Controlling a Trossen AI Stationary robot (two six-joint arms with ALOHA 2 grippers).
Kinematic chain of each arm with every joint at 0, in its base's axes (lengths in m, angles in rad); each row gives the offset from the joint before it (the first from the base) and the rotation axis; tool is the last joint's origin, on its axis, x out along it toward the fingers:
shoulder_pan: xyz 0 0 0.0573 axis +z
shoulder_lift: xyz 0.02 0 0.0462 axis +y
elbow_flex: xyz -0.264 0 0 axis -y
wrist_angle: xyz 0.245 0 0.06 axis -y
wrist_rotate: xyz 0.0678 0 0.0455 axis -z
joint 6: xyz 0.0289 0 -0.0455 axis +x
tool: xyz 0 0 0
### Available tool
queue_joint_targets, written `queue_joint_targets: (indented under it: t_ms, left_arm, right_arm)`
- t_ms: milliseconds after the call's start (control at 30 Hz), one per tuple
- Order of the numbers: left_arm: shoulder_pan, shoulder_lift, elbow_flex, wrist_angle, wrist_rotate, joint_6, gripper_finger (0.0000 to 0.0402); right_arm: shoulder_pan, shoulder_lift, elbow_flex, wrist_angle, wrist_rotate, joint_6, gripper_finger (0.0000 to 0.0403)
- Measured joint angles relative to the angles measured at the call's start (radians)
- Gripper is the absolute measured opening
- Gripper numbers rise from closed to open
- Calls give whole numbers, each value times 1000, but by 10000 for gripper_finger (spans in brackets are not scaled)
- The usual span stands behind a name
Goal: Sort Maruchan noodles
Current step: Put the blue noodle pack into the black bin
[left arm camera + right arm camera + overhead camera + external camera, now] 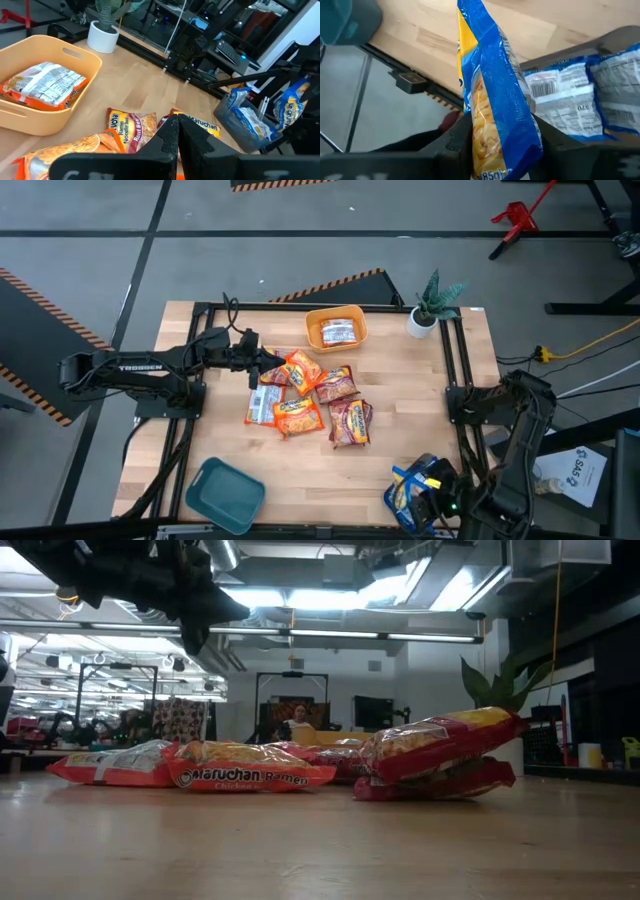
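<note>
Several Maruchan noodle packets (300,405), orange-yellow and red, lie in a loose pile mid-table, and a silver-backed one (262,404) lies at the pile's left. My left gripper (268,366) hovers shut above the pile's far left end, touching nothing (177,134). One packet (42,85) lies in the orange bin (336,340). My right gripper (502,137), at the table's near right, is shut on a blue packet (490,90) over the grey bin (615,37), where more blue-white packets (580,95) lie. My right gripper pinches the blue packet's two flat faces (495,125) between its fingers (462,135), at one end of the packet. The fingers slant steeply down. The packet hangs on edge below them, lifted clear, at the grey bin's rim.
A teal bin (225,494) sits at the near left corner. A potted plant (432,305) stands at the far right, beside the orange bin. Black frame rails (462,370) run along the table's sides. Bare wood lies between the pile and the near edge.
</note>
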Motion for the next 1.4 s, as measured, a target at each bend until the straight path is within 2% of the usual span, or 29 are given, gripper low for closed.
queue_joint_targets:
  t_ms: [133, 367, 700, 800, 933, 1100, 1400]
  left_arm:
    - [0, 0, 0, 4, -12, -2, 0]
    - [0, 0, 0, 10, -21, -3, 0]
    - [0, 0, 0, 19, -55, -7, 0]
    - [0, 0, 0, 19, -59, -8, 0]
    - [0, 0, 0, 19, -66, -8, 0]
    - [0, 0, 0, 19, -72, -8, 0]
    - [0, 0, 0, 19, -72, -8, 0]
  right_arm:
    - [0, 4, -20, 11, -6, 0, 117]
    - [0, 6, -117, 152, -14, 0, 117]
    - [0, 5, -129, 107, -83, -38, 118]
    - [0, 5, -129, 110, -106, -55, 128]
    - [0, 5, -129, 102, -128, -57, 162]
    - [0, 5, -129, 85, -195, -57, 197]
    - [1, 5, -129, 30, -363, -52, 202]
